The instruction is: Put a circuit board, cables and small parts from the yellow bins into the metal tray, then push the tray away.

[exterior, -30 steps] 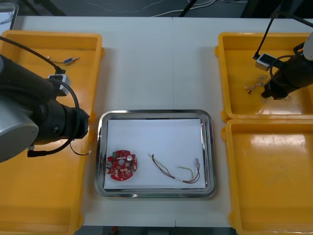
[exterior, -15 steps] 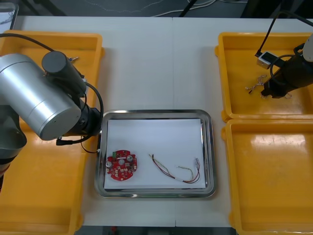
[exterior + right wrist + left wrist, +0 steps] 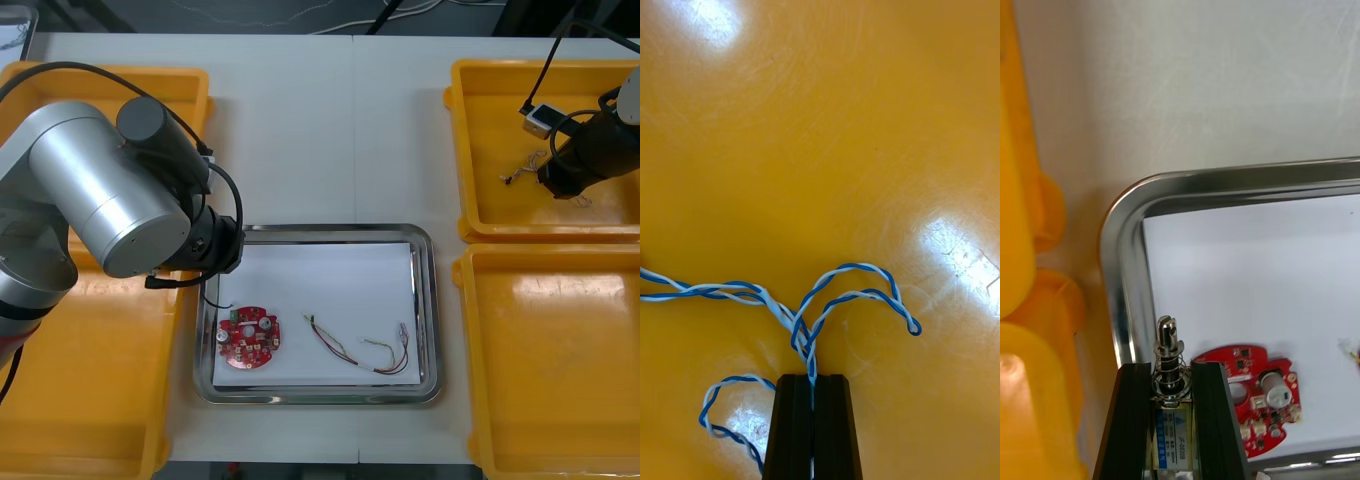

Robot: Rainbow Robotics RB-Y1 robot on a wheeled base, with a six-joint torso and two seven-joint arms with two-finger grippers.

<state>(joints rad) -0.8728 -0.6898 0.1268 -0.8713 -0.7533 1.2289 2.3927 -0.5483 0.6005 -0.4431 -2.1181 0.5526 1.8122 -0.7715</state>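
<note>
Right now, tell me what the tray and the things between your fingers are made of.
Metal tray: likely polished steel, by its mirror-like rim. Small metal part, between the left fingers over the tray's left edge: seemingly bright plated metal, coil spring showing. Twisted blue and white cable, pinched by the right fingers in a yellow bin: thin plastic-coated wire, apparently.

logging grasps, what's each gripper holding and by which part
Left gripper: small metal part, clamped by its body, sprung end sticking out. Right gripper: blue and white cable, pinched where its loops meet.
</note>
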